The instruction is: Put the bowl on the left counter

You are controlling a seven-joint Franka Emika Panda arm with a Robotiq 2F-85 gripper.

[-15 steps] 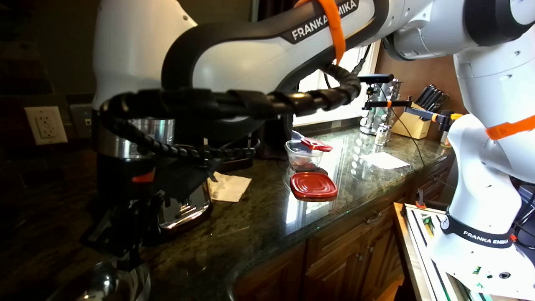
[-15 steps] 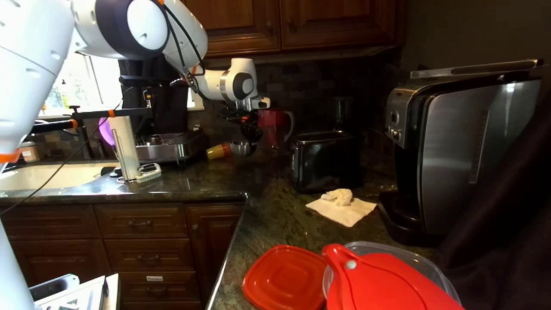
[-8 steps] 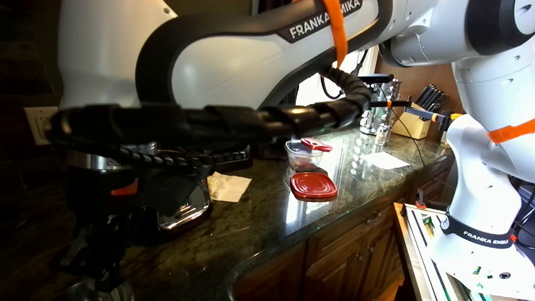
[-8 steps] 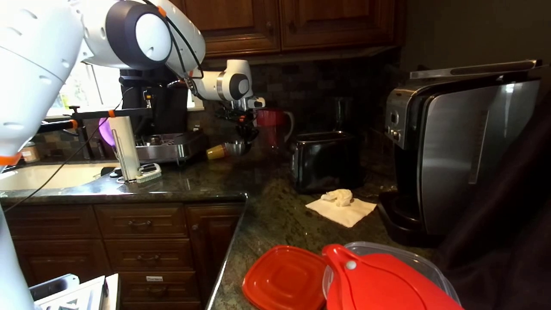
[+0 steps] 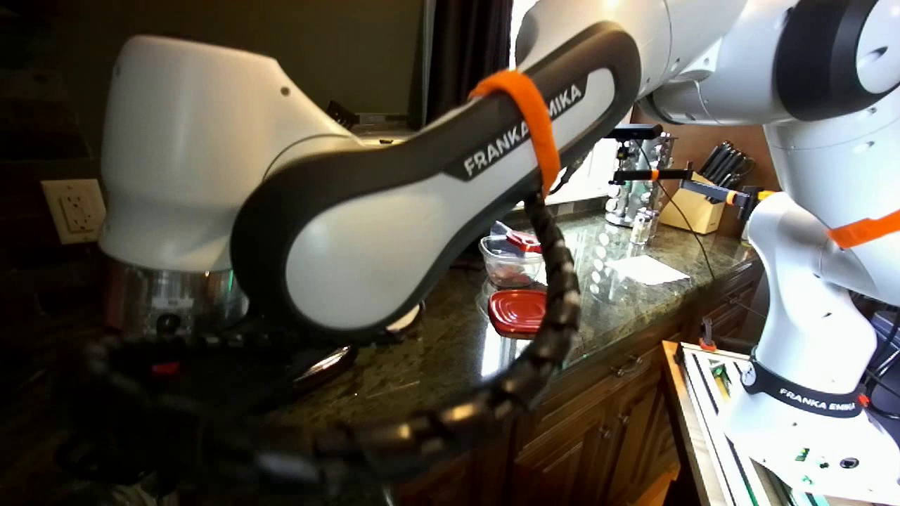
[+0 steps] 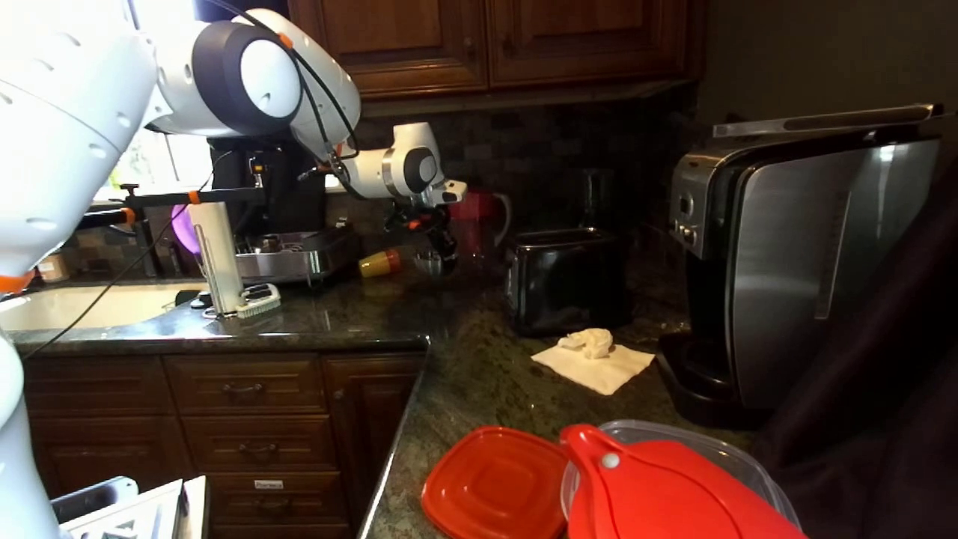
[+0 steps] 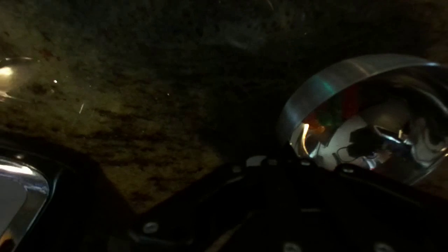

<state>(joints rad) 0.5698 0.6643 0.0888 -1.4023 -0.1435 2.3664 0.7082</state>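
Jaws clenched on the rim of the bowl (image 7: 378,120), gripper (image 7: 287,155) nearly black in the wrist view, pinch on the rim's toaster (image 6: 569,281) side. Places below go by the toaster.

Nearest, in an exterior view: black cable bundle (image 5: 460,413) loops across, nearer than the toaster; gripper and bowl too dark and covered there to read.

Tub and lid show in both exterior views: red lid (image 6: 498,483) flat, well in front of the toaster; red cover (image 6: 673,490) over a clear tub (image 5: 510,268), also well in front. White napkin (image 6: 599,372) with crumpled tissue (image 6: 589,343) on it, just in front of the toaster. Coffee machine (image 6: 823,262) to the toaster's right, somewhat nearer.

Bowl sits left of the toaster and a bit farther, over the dark left counter (image 6: 359,318); can't tell if its base touches the stone. Crowding it: toaster on one side, yellow-and-red cup (image 6: 380,263) lying on its side farther left of the toaster, red-topped pitcher (image 6: 479,206) left of and behind the toaster. Steel dish rack (image 6: 284,262) well left of the toaster.

Bowl's mouth faces the wrist camera, part cut by the frame edge. Rim reads oval, wider across than tall.
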